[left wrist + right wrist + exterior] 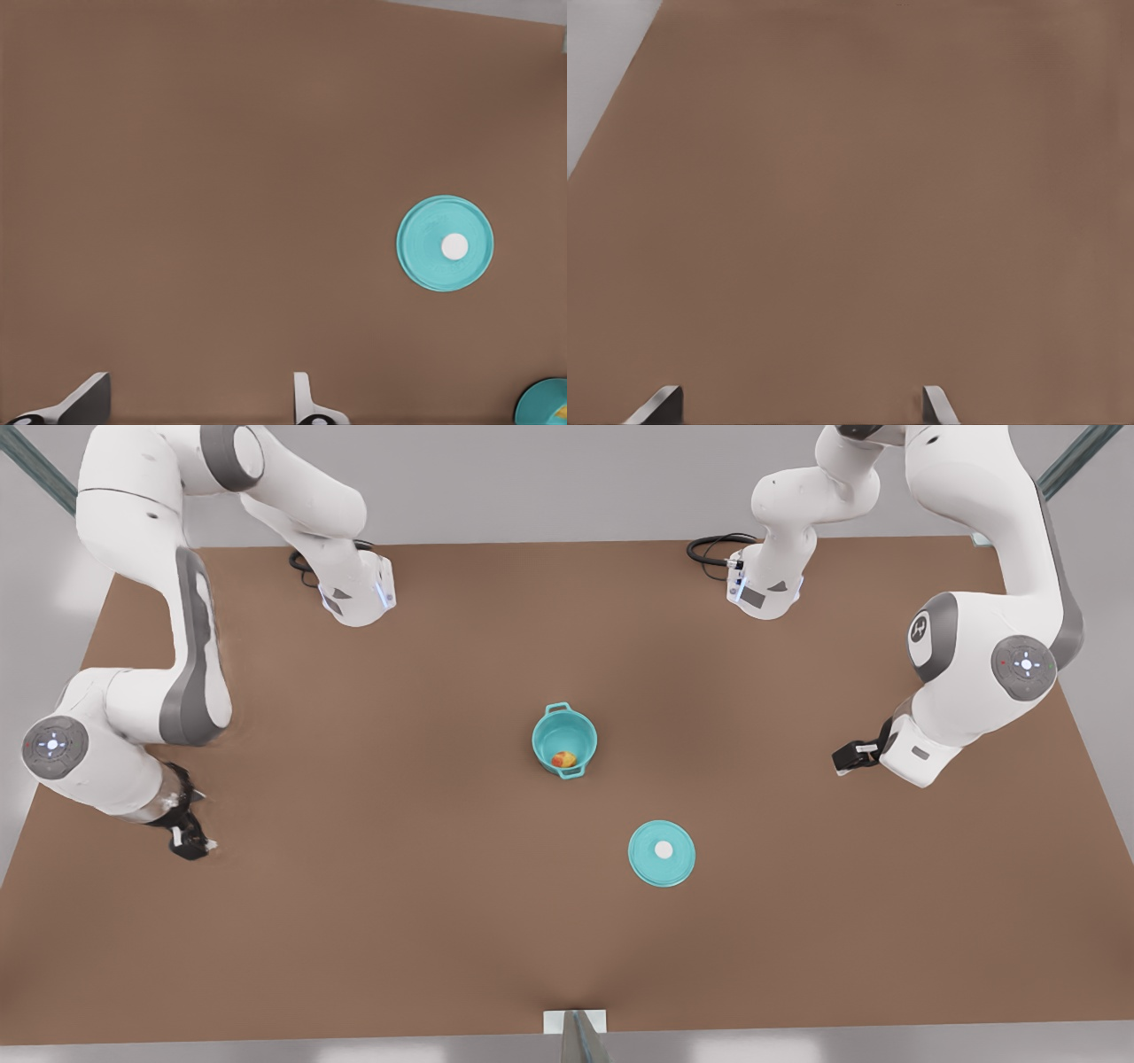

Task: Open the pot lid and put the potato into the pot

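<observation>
**Brown table, pot uncovered, potato inside**

Brown tabletop [425,921] filled most of the front view, with pale grey floor around its edges. Near the middle stood the pot [564,740], upright and uncovered, one loop handle pointing toward the far edge and the other toward the near edge. The potato [563,759] lay inside it, on the bottom, against the nearer wall. The pot lid [661,853] lay flat on the table with its white knob up, apart from the pot, nearer the camera and toward the front view's right. The left gripper [852,756] hung over the table at the front view's right, well apart from both pot and lid. The right gripper [188,838] hung low near the table's edge at the front view's left, far from the pot. Both arms waited, holding nothing.

From the left wrist view, the left gripper [195,409] had its two fingers [87,400] spread wide with bare table between them. The pot lid [445,243] lay flat farther off, and a sliver of the pot [542,403] showed at the corner of the frame with a speck of the potato [561,412] in it.

From the right wrist view, the right gripper [799,407] was likewise spread wide, its fingertips [660,403] over bare table [868,204], with a wedge of grey floor [598,62] beyond the table's edge.
</observation>
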You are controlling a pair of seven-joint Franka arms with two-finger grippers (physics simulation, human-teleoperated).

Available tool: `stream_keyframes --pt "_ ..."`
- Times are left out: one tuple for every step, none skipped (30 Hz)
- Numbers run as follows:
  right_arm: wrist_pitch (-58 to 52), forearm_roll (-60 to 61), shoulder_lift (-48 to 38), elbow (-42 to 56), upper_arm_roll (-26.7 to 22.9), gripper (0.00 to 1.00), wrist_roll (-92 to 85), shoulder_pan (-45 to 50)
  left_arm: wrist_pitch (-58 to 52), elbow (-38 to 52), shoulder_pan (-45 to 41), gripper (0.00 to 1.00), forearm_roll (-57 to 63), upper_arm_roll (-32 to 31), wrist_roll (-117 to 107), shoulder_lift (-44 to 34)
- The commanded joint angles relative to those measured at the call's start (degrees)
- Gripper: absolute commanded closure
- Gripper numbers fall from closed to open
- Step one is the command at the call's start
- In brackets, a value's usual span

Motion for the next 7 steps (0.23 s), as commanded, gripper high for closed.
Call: stream_keyframes --pt "-4.9 2.6 -1.3 -1.6 0.4 0.0 -55.9 0.9 0.0 0.0 0.0 0.0 -0.1 0.0 0.0 0.0" --pt "-5.7 1.7 -1.0 -1.6 0.4 0.0 -54.1 2.9 0.0 0.0 0.0 0.0 -0.1 -0.5 0.0 0.1" --pt "-5.7 1.7 -0.7 -1.5 0.4 0.0 -53.8 3.5 0.0 0.0 0.0 0.0 -0.1 -0.5 0.0 0.1" --pt "-5.7 1.6 -0.3 -1.5 0.4 0.0 -53.8 3.9 0.0 0.0 0.0 0.0 -0.1 -0.5 0.0 0.1" --pt "-5.7 1.6 -0.2 -1.4 0.4 0.0 -53.7 3.9 0.0 0.0 0.0 0.0 -0.1 -0.5 0.0 0.1" --pt "-5.7 1.6 -0.2 -1.2 0.4 0.0 -53.5 4.1 0.0 0.0 0.0 0.0 -0.1 -0.5 0.0 0.1" --pt "-5.7 1.6 0.1 -1.1 0.4 0.0 -53.5 4.4 0.0 0.0 0.0 0.0 -0.1 -0.5 0.0 0.1"
